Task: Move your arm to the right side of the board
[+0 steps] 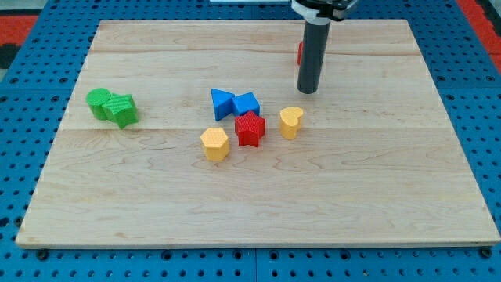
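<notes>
My tip rests on the wooden surface, in the upper middle of the view, a little right of centre; there are no fingers on this arm, only the straight dark rod, so nothing opens or shuts and nothing is held. A red block shows as a sliver just behind the rod, toward the view's top, its shape hidden. Just below my tip and slightly to the view's left stands a yellow heart block, near but apart from it. Further left and lower sits a cluster: a blue cube touching a blue triangle, a red star just under them, and a yellow hexagon lower left of the star. Well away to the view's left lie two green blocks, pressed together. The right side of the surface lies to the view's right of my tip.
</notes>
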{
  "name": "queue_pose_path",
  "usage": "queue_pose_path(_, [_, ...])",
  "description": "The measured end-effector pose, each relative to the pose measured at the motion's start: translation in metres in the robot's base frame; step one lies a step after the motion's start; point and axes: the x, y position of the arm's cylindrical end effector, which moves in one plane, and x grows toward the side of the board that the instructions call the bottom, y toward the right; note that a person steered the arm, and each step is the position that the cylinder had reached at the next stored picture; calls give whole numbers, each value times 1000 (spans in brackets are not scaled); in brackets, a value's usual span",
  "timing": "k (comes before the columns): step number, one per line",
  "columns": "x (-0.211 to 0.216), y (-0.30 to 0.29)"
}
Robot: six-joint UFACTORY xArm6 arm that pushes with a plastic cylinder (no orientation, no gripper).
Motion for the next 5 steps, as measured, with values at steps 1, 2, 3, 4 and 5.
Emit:
queue_pose_path(1, [0,13])
queue_pose_path(2, [9,34])
queue_pose_path(3, [9,58])
queue_pose_path(4, [9,76])
queue_pose_path(5, [9,86])
